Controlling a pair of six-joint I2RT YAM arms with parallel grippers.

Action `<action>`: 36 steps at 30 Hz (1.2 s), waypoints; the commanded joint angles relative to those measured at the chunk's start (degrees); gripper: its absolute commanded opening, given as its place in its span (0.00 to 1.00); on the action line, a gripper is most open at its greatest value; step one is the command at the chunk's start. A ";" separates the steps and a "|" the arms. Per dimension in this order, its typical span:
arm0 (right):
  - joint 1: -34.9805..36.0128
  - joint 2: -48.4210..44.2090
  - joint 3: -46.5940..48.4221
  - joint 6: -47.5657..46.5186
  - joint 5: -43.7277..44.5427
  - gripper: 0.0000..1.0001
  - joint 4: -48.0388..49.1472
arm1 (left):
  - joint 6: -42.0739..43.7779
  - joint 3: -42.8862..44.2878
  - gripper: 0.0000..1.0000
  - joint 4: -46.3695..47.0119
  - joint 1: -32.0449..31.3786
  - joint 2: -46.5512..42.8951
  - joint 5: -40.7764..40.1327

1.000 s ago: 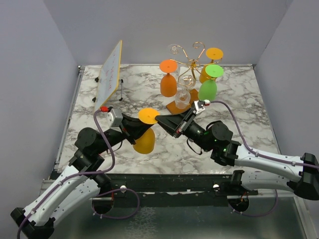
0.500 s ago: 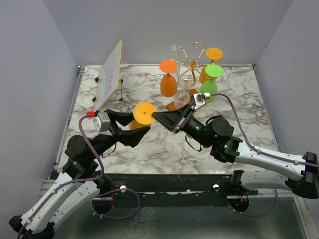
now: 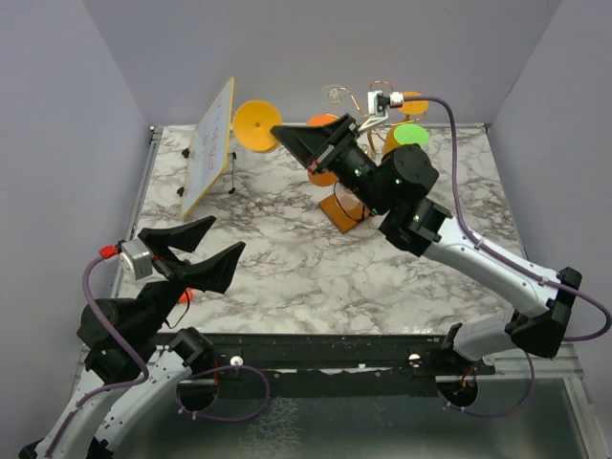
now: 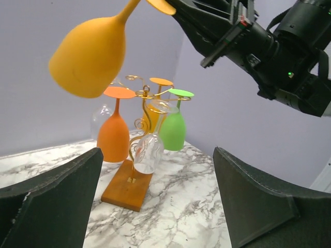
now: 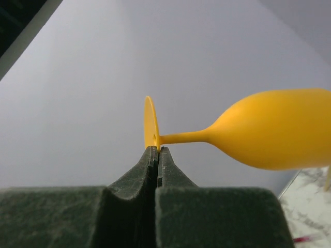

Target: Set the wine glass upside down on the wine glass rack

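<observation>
Right gripper (image 3: pixel 279 131) is pinching the yellow wine glass (image 3: pixel 255 124) by its foot rim at upper centre of the top view. The glass is airborne, tilted bowl-down, left of the wine glass rack (image 4: pixel 126 184). Left gripper (image 3: pixel 226 236) is spread and empty, lower left. The thin-edge grip looks slip-prone, so go slow, feed the stem into a free spiral and avoid the hung glasses (image 4: pixel 113 137).

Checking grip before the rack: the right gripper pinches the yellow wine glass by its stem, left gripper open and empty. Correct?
Not the stem. The right wrist view shows the right gripper shut on the edge of the foot of the yellow wine glass; the stem is free. The left gripper is open and empty.
</observation>
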 commanded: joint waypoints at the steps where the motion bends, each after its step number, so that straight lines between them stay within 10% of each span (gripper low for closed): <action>1: -7.13 5.64 6.61 -4.41 -7.42 0.01 -4.09 | -0.64 0.93 0.88 -4.64 -0.23 -0.90 -5.53; 17: -27.10 18.27 19.72 -12.29 -21.40 0.01 2.59 | -8.25 -5.02 0.89 -1.80 -0.18 2.92 -5.32; 36: -37.13 20.12 15.16 -7.91 -16.16 0.01 1.49 | -10.28 -6.93 0.89 -3.05 -0.20 5.94 -5.84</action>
